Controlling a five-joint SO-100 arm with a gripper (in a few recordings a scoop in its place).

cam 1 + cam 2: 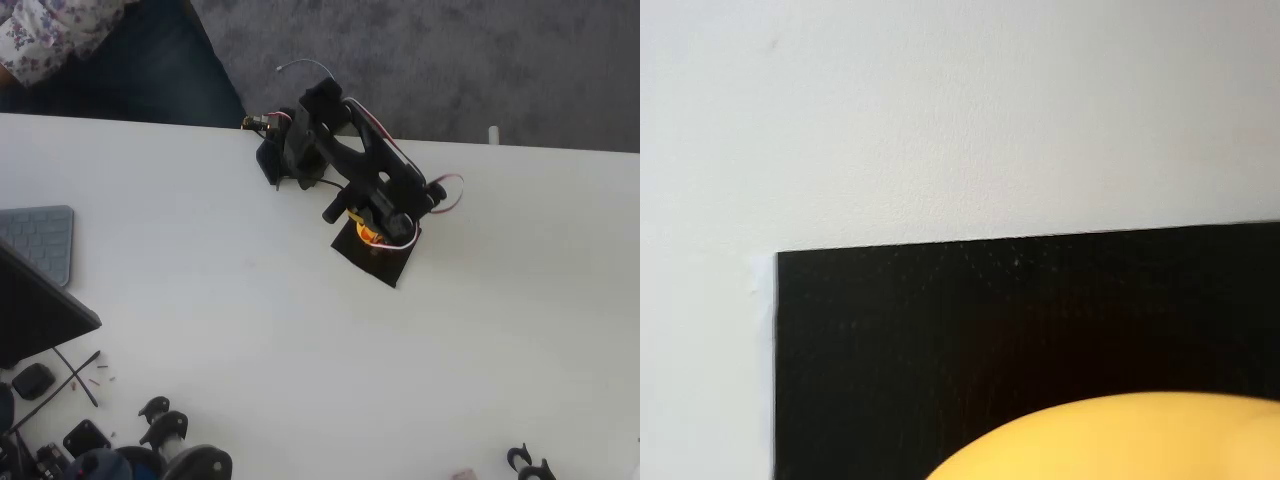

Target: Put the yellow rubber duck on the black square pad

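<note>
In the overhead view the black arm reaches down over the black square pad (385, 262), which lies right of the table's middle. The yellow rubber duck (367, 236) peeks out from under the arm's head, over the pad's upper part. The gripper (364, 226) is right at the duck, but its fingers are hidden by the arm, so I cannot tell whether they hold the duck or whether it rests on the pad. In the wrist view the pad (940, 340) covers the lower half, one corner at the left, and the duck's rounded yellow top (1120, 440) rises from the bottom edge.
A grey keyboard (40, 240) and a dark slanted slab (35, 310) sit at the left edge. Black parts and tools (150, 440) crowd the bottom left, with more black pieces (530, 462) at the bottom right. A person (90, 50) is behind the table's far edge.
</note>
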